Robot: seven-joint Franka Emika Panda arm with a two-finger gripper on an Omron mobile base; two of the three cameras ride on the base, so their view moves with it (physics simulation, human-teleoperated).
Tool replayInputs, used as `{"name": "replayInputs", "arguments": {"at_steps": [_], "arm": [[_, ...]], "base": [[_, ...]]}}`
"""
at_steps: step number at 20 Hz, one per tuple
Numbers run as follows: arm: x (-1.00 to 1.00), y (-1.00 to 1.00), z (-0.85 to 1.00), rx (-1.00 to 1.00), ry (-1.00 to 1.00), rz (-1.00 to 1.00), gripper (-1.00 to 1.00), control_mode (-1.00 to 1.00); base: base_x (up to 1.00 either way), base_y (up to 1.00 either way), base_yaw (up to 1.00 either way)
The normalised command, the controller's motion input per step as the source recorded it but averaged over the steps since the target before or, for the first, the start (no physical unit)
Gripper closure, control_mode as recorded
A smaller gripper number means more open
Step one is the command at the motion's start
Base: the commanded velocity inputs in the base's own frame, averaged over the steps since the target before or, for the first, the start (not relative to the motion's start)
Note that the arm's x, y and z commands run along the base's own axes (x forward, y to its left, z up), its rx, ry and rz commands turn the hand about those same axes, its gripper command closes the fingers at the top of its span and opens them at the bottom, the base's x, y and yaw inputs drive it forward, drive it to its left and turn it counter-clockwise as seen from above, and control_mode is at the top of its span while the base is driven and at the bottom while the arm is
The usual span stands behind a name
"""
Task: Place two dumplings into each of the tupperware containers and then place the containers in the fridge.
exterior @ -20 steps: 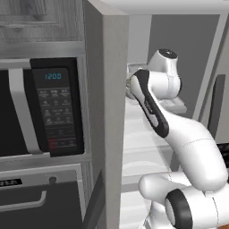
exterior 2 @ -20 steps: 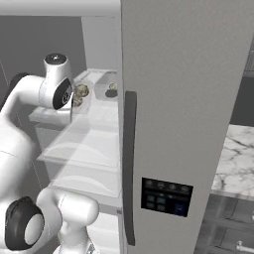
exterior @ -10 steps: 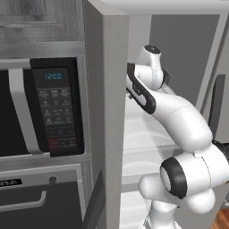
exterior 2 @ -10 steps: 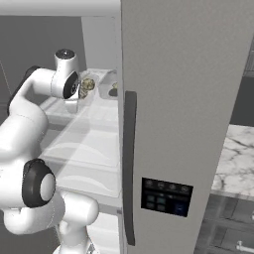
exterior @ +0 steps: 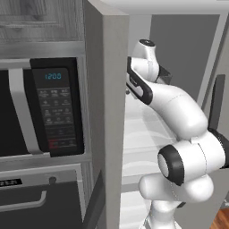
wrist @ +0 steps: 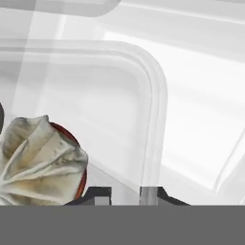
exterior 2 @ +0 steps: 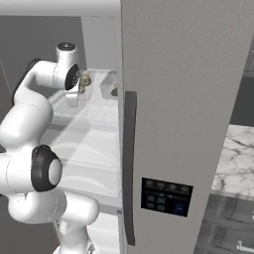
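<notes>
While claw [wrist: 125, 194] pinches container [wrist: 154, 119], dumpling [wrist: 40, 160] appears.

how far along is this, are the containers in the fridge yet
Nearly done, it seems. One tupperware container already sits on the fridge shelf. In hand: the gripper is shut on the rim of the second container, over that shelf, with a dumpling inside. Left: letting go and pulling the arm out.
</notes>
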Motion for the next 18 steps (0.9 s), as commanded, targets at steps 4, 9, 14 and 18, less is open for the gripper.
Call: {"name": "replayInputs", "arguments": {"at_steps": [4, 9, 14, 18], "arm": [[0.0, 0.0, 0.0, 0.0, 0.0, 0.0, -1.0, -1.0], [0.0, 0.0, 0.0, 0.0, 0.0, 0.0, -1.0, -1.0], [-0.04, -0.01, 0.04, 0.0, -0.01, 0.0, -1.0, -1.0], [-0.64, -0.16, 0.09, 0.0, -0.23, 0.0, -1.0, -1.0]], "base": [[0.0, 0.0, 0.0], [0.0, 0.0, 0.0], [0.0, 0.0, 0.0], [0.0, 0.0, 0.0]]}}
